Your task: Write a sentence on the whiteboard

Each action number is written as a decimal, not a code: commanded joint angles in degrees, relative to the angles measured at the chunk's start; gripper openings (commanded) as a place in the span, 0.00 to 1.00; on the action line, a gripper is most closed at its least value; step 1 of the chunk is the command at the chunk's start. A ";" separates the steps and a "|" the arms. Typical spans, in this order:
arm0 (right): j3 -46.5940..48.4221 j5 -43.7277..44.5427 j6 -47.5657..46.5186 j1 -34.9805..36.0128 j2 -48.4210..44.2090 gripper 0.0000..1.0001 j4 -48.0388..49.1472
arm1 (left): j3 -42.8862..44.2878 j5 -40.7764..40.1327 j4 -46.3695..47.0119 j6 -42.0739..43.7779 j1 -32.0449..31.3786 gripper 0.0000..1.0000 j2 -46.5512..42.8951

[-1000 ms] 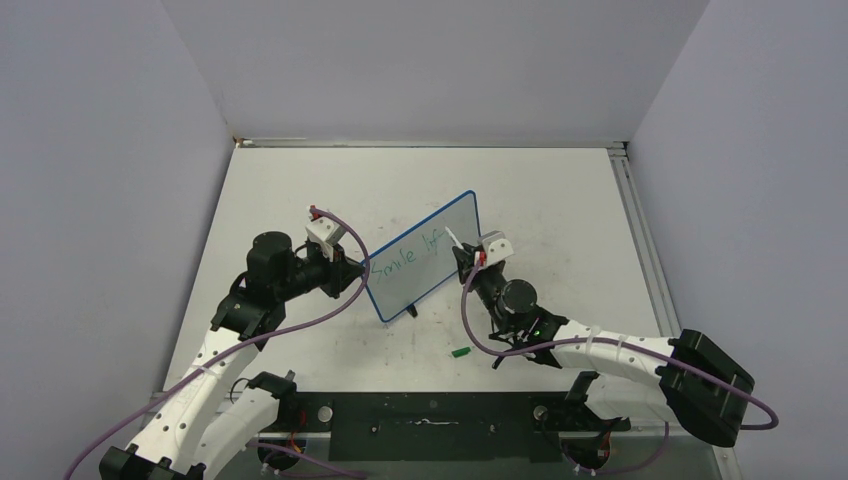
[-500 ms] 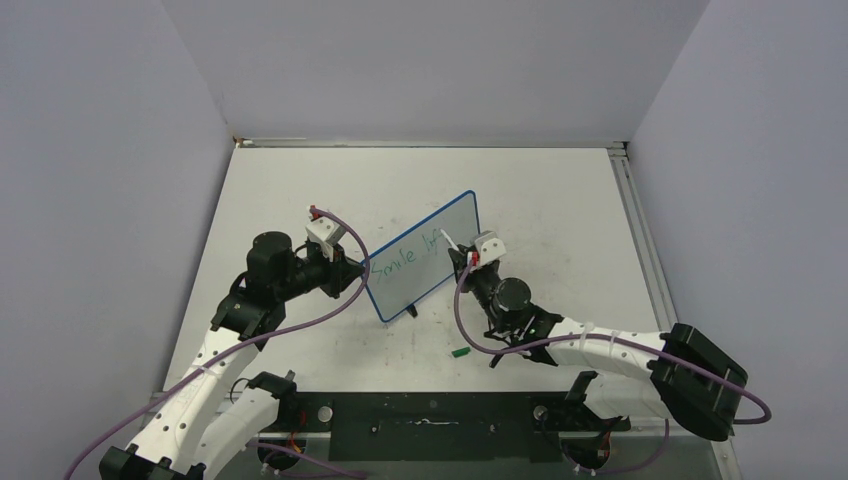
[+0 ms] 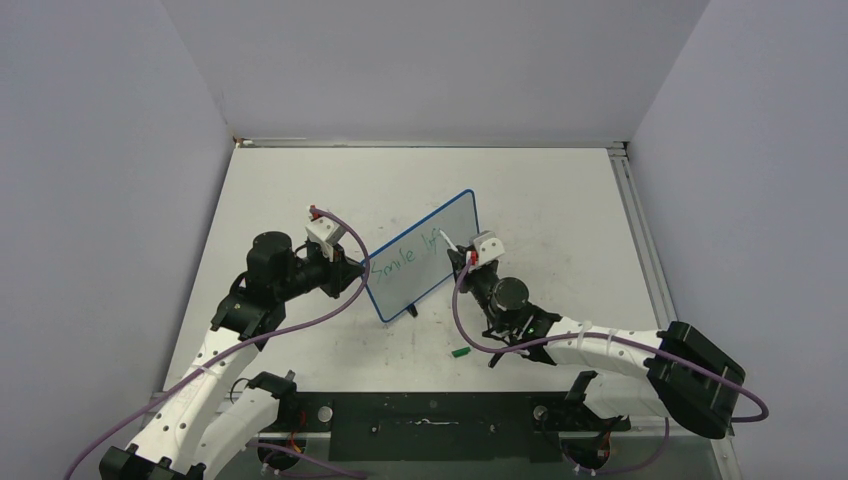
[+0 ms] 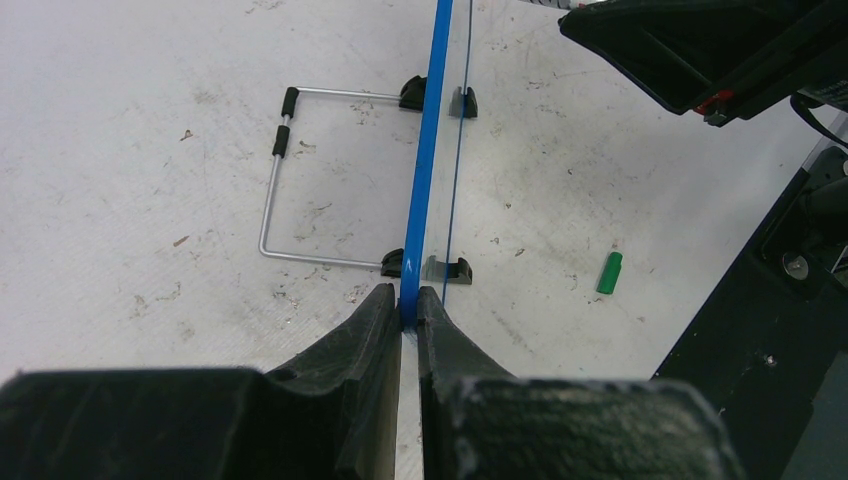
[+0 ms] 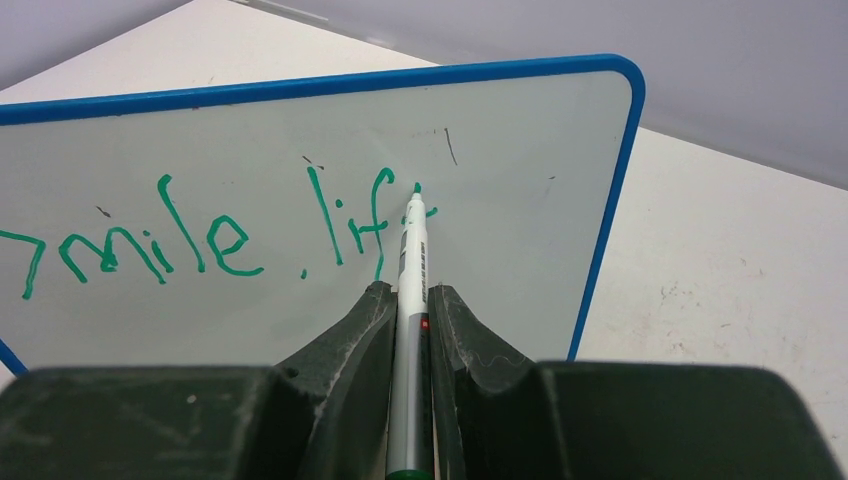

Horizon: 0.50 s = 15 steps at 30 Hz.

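Scuffed white table [image 3: 560,200], both arm bases along its near edge. Near its middle, slanting toward the far right corner, the whiteboard [image 3: 420,277]: upright on small black feet, with a wire stand [image 4: 275,190] folded out behind.

Pinched at its near-left end by the left gripper [image 4: 408,312], clenched on the blue frame from both faces and steadying the board for writing.

On the written side, reaching in from the right, the right gripper [image 5: 408,305], clamped around a marker [image 5: 410,265] with the barrel pointing out between the fingers at the board. Shifted slightly leftward and closer to the board over the last second, with the forearm drawn along behind. Board and left arm unmoved. No new stroke to be made out from above.

Across the board in green, the sentence [image 5: 200,245]: "Smile", a dot, then "lif", all on one line so far. Just right of the "f", near its top, the marker tip with a small green dot at it. Touching or barely off the surface, hard to tell which.

Judged as the start of the next letter, probably a "t" to close the word. Writing partway through, then, with bare white left toward the right end and below the line.

Smallest: green cap [image 3: 460,352], lying loose between the board and the table's near edge, apart from both arms.
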 commanded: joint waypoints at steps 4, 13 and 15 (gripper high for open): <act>-1.94 -0.56 3.96 -0.14 1.08 0.05 -0.31 | 0.49 0.61 -1.97 -0.11 -0.30 0.00 0.14; -1.84 0.53 4.39 -0.21 2.39 0.05 -1.29 | 0.49 0.52 -1.97 -0.17 -0.30 0.00 0.10; -1.75 1.01 4.22 -0.21 2.06 0.05 -1.19 | 0.49 0.52 -1.93 -0.17 -0.31 0.00 0.01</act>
